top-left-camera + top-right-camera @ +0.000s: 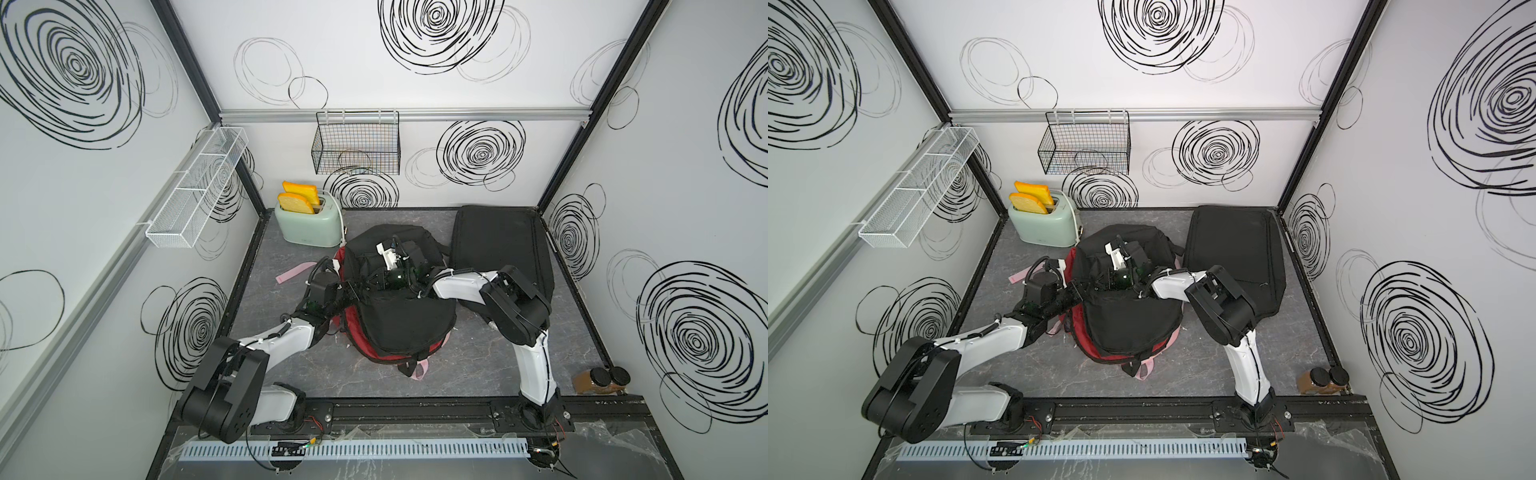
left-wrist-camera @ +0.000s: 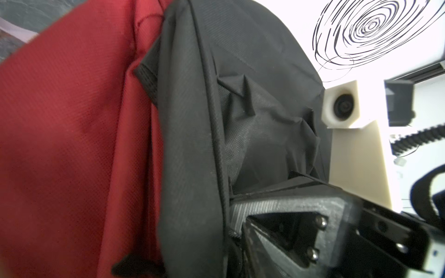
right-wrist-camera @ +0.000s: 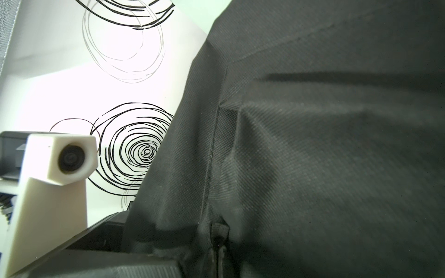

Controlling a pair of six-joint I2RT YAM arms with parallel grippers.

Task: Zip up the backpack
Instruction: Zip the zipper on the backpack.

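The backpack (image 1: pixel 399 328) (image 1: pixel 1125 324) lies mid-table in both top views, black outside with a red lining (image 2: pixel 72 125). Both arms reach over its top and meet there. My left gripper (image 1: pixel 358 291) comes in from the left. In the left wrist view one finger (image 2: pixel 277 216) shows, and a black fabric fold (image 2: pixel 192 144) covers the rest of the jaws. My right gripper (image 3: pixel 218 243) (image 1: pixel 380 283) is shut on a small black zipper pull (image 3: pixel 219 228) at the end of a seam in the black fabric (image 3: pixel 313 144).
A mint toaster (image 1: pixel 309 226) with two toast slices stands behind the backpack on the left. A flat black case (image 1: pixel 498 245) lies to the back right. Two dark-lidded jars (image 1: pixel 604 378) sit at the front right corner. A pink strap (image 1: pixel 295 272) trails left.
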